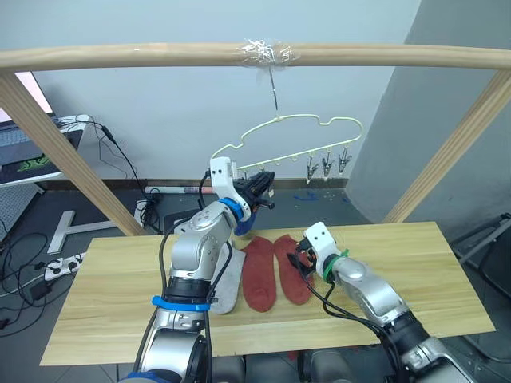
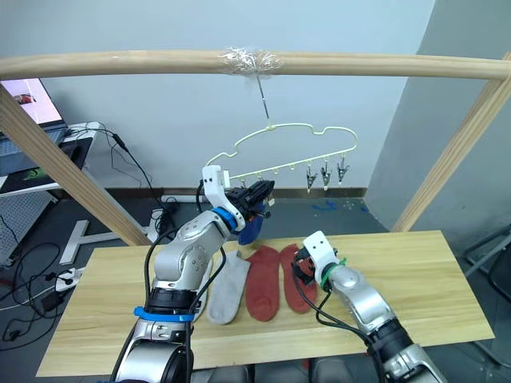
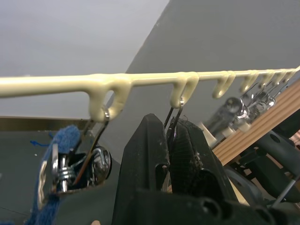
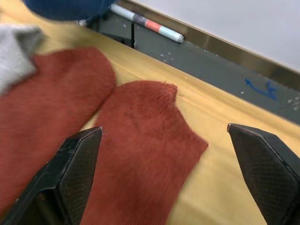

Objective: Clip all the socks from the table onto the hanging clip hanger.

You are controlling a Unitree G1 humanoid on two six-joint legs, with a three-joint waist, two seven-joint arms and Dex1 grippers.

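Socks [image 1: 275,270] lie mid-table [image 1: 431,271], its right half bare.

The left pincer [image 3: 171,154] pinches a metal clip [image 3: 174,115] under the clip hanger [image 3: 140,80], blue sock [image 3: 63,140] alongside.

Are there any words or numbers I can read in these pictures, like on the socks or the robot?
No words or numbers can be read anywhere.
The laptop screen at the left edge shows a picture, but anything written there is too small to read.
The red socks, the grey sock, the clip hanger and the table carry no print.
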